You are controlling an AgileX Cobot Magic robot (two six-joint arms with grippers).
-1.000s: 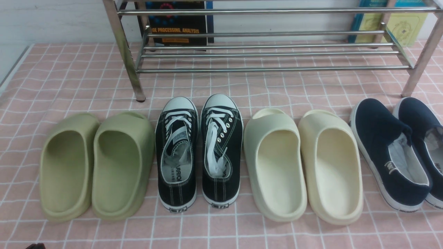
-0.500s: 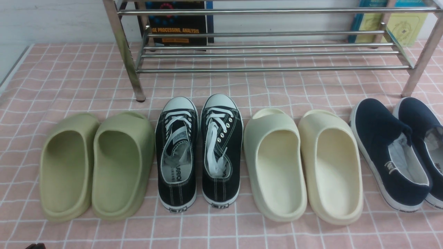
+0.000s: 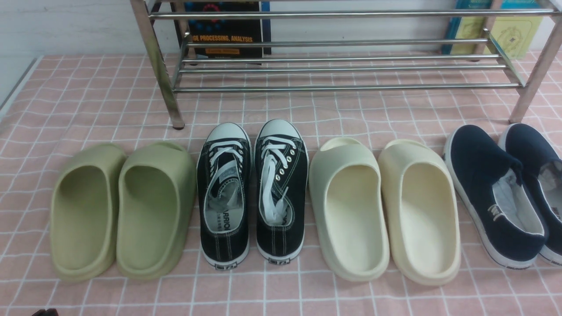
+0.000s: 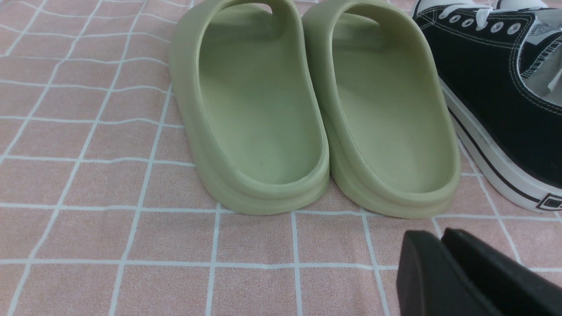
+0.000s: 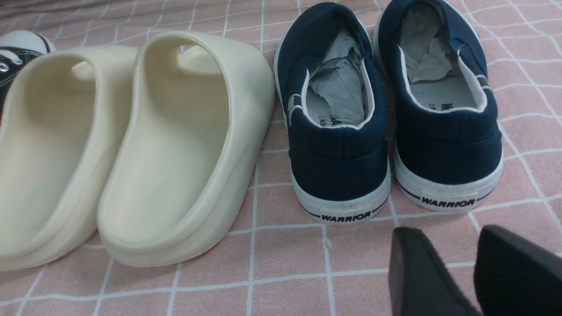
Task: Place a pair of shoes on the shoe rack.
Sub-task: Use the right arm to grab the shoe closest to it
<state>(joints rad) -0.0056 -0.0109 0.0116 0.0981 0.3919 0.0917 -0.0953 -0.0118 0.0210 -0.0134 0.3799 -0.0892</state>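
Observation:
The pair of shoes, navy slip-ons with white soles, stands at the far right of the row: the inner shoe (image 3: 487, 188) and the outer shoe (image 3: 533, 162), which is partly cut off by the frame edge. Crumpled paper fills both (image 5: 338, 109) (image 5: 439, 101). The chrome shoe rack (image 3: 333, 87) stands behind the row with its bars bare. My right gripper (image 5: 448, 235) is open just in front of the navy heels, with nothing between its fingers. My left gripper (image 4: 439, 235) hovers in front of the olive slides, fingers together and holding nothing.
Olive slides (image 3: 123, 210), black lace-up sneakers (image 3: 252, 193) and cream slides (image 3: 386, 210) line up left of the navy pair on a pink checked cloth. Books (image 3: 224, 30) lean against the wall behind the rack. The table edge (image 3: 13, 92) runs at far left.

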